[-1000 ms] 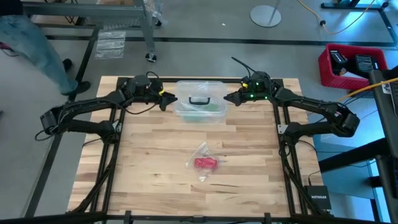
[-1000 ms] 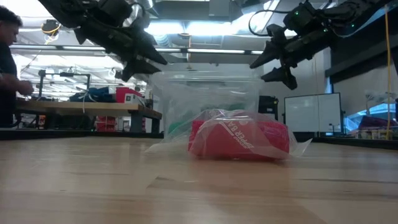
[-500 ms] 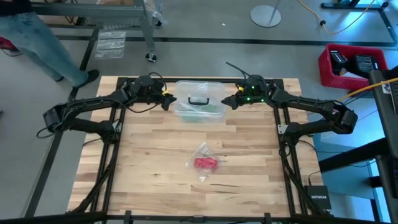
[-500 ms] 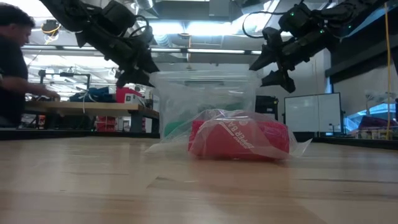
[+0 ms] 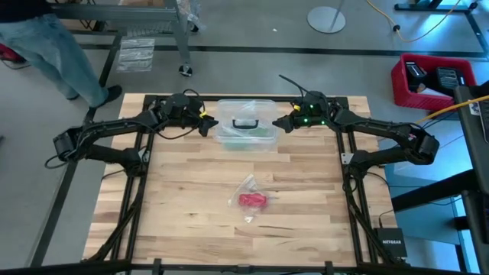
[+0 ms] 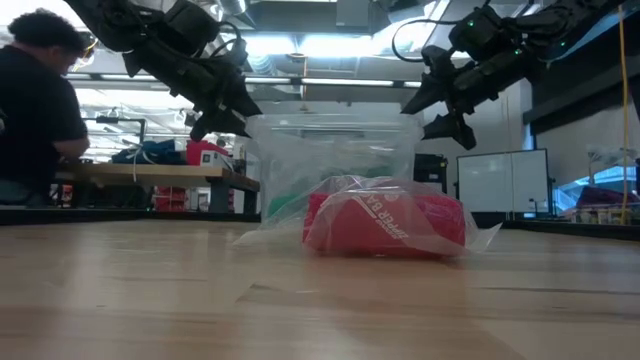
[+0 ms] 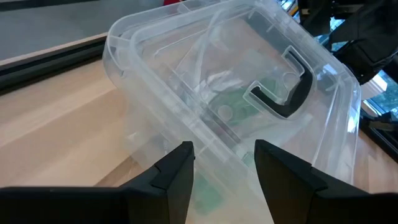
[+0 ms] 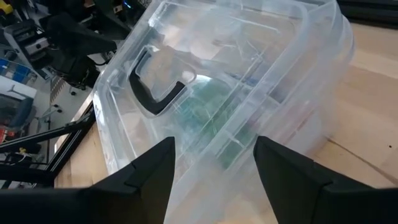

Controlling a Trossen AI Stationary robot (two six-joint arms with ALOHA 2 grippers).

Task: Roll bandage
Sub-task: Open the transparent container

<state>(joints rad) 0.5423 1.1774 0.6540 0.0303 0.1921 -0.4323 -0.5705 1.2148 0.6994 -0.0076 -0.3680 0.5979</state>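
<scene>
Flanking the clear box

Hovering at top centre of the high view, the left end effector (image 5: 205, 123) and right end effector (image 5: 281, 122) stand open beside the clear box (image 5: 244, 124). The bandage (image 5: 253, 200) lies bagged on the tabletop (image 5: 183, 191), lower centre.

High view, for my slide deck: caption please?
Both open hands, left and right, flank the clear box; the bagged red bandage waits mid-table.

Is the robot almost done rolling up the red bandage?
No, nothing looks done yet. The bandage lies untouched in its small plastic bag mid-table. Both open grippers, left and right, flank the clear box at the far edge. Unbagging and rolling remain.
</scene>
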